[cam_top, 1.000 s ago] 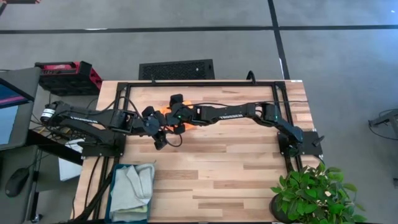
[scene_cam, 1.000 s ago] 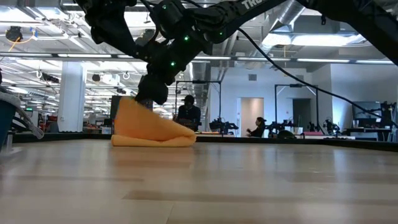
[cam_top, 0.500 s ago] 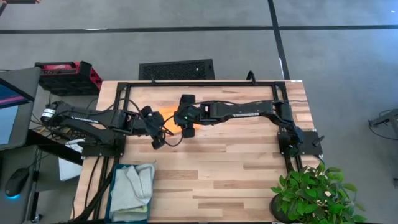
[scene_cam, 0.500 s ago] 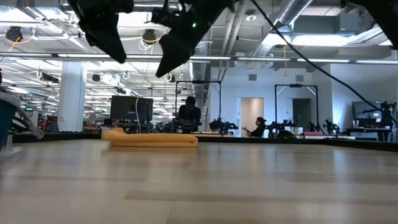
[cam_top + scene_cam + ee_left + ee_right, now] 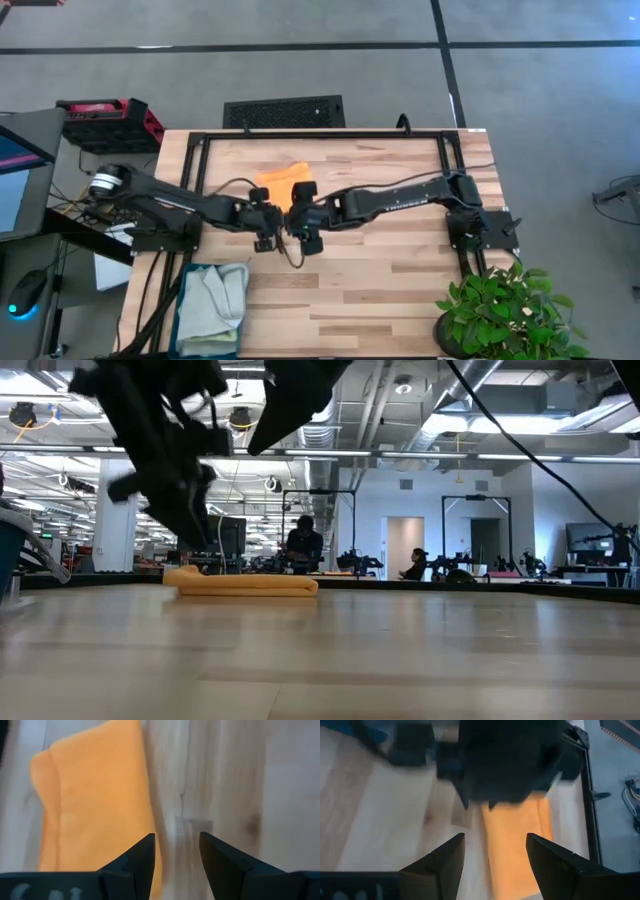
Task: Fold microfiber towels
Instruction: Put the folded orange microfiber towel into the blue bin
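Both pincers are spread and empty: left pincer (image 5: 176, 851) and right pincer (image 5: 495, 851) hang mid-counter (image 5: 400, 290), just beside the orange towel (image 5: 281, 173), which looks folded flat. Other towels (image 5: 217, 300) sit bunched in the teal bin (image 5: 183, 318), probably still unfolded.

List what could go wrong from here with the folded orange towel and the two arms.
1. The left end effector and right end effector, both open and empty, hang very close together above the table; they might collide.
2. The orange towel lies folded near the table's far side; a low arm sweep could drag it open.
3. Towels in the teal bin bulge over its rim and might snag.
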Controlling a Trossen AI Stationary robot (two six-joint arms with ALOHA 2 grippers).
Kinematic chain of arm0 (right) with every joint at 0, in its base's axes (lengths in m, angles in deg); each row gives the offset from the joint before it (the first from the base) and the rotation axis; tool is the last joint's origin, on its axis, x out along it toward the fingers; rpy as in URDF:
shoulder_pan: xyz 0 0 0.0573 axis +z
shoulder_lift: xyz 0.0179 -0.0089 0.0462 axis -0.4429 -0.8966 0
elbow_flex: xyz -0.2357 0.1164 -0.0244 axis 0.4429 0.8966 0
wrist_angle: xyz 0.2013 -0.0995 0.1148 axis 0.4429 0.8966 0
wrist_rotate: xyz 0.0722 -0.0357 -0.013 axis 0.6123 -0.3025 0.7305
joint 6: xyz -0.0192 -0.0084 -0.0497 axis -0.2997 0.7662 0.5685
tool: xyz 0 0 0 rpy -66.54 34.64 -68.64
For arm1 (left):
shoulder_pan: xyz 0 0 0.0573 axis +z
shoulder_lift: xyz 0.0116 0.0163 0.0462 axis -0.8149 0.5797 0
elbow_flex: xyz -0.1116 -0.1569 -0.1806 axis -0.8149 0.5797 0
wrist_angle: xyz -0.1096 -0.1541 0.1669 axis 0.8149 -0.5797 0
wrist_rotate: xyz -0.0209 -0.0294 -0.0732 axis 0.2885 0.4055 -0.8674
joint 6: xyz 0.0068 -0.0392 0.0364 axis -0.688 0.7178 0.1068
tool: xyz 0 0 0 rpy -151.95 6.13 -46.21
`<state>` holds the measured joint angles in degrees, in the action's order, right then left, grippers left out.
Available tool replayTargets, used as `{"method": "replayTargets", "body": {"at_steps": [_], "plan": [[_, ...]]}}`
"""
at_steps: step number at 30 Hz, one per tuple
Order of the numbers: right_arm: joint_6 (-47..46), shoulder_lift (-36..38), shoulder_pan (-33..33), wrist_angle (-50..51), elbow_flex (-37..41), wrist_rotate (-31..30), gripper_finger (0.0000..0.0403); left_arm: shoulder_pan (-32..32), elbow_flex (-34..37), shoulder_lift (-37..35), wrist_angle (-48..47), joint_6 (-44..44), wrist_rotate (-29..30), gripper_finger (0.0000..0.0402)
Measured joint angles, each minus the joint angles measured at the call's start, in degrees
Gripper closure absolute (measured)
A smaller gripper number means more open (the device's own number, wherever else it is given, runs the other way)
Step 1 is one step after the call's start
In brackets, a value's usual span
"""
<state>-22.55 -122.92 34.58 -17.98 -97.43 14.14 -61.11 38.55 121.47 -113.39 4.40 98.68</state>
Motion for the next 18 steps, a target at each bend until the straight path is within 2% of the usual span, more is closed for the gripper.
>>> {"method": "replayTargets", "body": {"at_steps": [7,13,18], "plan": [[-0.2,0.0,1.6,0.0,0.0,-1.0,0.0168,0.8,-1.4,11.6,3.6,-3.2,9.9,0.0255],[-0.6,0.0,1.5,1.8,0.0,-4.2,0.0168,1.8,-1.5,17.4,8.5,-5.8,8.8,0.0255],[-0.6,-0.1,1.5,2.4,0.1,-4.6,0.0168,3.2,-1.6,18.0,9.0,-5.6,9.2,0.0255]]}}
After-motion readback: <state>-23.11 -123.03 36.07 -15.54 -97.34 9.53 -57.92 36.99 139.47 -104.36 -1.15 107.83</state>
